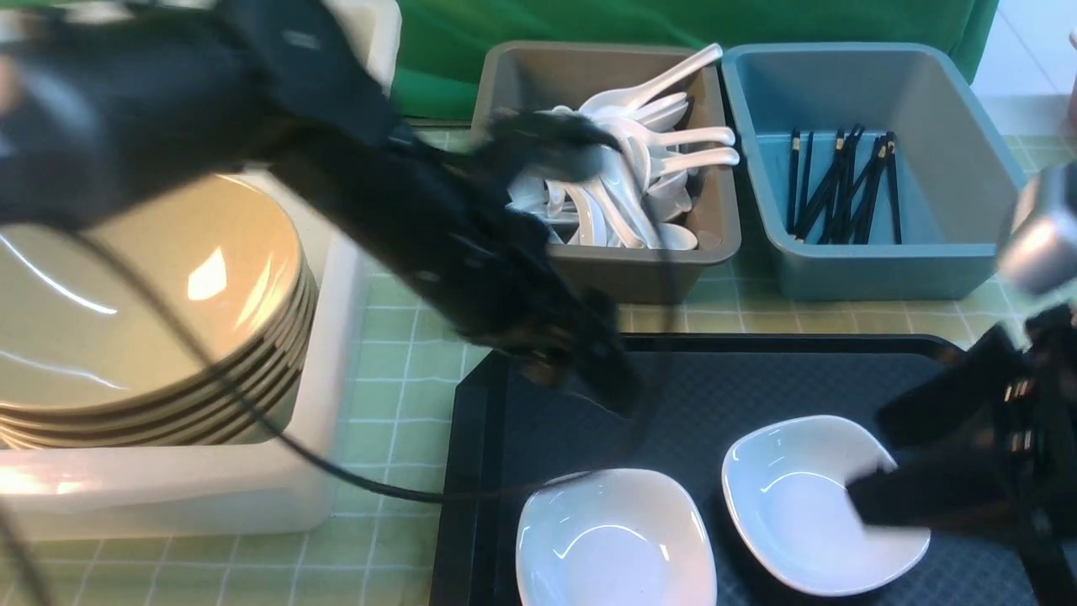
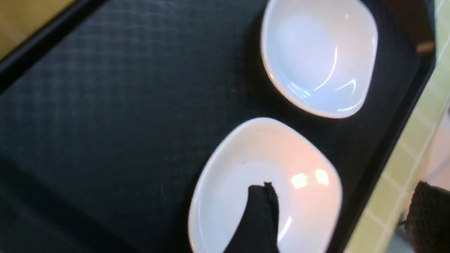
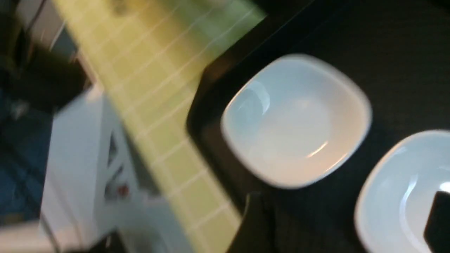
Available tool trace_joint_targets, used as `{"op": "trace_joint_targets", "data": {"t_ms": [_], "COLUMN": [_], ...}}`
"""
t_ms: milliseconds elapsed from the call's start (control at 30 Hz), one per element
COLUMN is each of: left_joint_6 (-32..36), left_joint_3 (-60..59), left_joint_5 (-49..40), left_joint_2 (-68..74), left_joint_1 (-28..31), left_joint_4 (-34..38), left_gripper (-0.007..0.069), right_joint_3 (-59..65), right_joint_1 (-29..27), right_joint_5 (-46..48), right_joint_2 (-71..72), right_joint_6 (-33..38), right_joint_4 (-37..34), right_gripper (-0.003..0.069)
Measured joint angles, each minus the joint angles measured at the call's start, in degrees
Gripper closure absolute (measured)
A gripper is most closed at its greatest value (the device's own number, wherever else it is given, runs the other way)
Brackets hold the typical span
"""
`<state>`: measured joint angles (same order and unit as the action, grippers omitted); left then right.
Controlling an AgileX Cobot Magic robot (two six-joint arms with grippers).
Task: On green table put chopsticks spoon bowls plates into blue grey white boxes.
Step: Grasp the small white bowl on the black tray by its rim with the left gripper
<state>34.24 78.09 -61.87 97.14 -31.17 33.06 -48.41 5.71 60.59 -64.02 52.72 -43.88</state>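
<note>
White plates (image 1: 614, 539) on tray (image 1: 715, 379), one below each wide-open, empty pair of fingers (image 1: 892, 497)

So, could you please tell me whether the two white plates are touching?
Apart: the left wrist view shows black tray separating one plate from the other plate.

Dark green cloth backdrop (image 1: 547, 21) filled the far side, pale floor (image 1: 1026, 59) lay right of the backdrop, brightly lit

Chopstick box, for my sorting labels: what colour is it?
The box is blue, clearest in the front view.
</note>
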Motion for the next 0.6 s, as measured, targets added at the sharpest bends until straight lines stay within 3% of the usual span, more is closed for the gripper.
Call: {"op": "trace_joint_targets", "data": {"t_ms": [133, 300, 433, 600], "left_joint_6": [2.2, 16.5, 21.5, 22.1], "left_joint_3": [7.0, 10.1, 10.2, 10.2], "left_joint_5": [-2.5, -3.2, -3.3, -3.2], "left_joint_2": [6.6, 13.1, 16.9, 21.5], "left_joint_1": [-4.7, -9.0, -10.1, -10.2], "left_joint_4": [-11.0, -21.8, -24.0, -23.5], "left_gripper": [0.0143, 0.0143, 0.0143, 0.0143], "right_joint_3": [-0.1, -0.1, -0.1, -0.1], "right_joint_1": [5.1, 5.8, 5.8, 5.8], "right_joint_5": [1.6, 1.6, 1.5, 1.3], "right_joint_2": [0.0, 0.0, 0.0, 0.0], "right_joint_6": [-5.2, -6.5, -6.5, -6.5], "right_joint_4": [12.0, 14.4, 14.5, 14.5], "right_gripper": [0.0067, 0.0067, 0.0067, 0.0067]}}
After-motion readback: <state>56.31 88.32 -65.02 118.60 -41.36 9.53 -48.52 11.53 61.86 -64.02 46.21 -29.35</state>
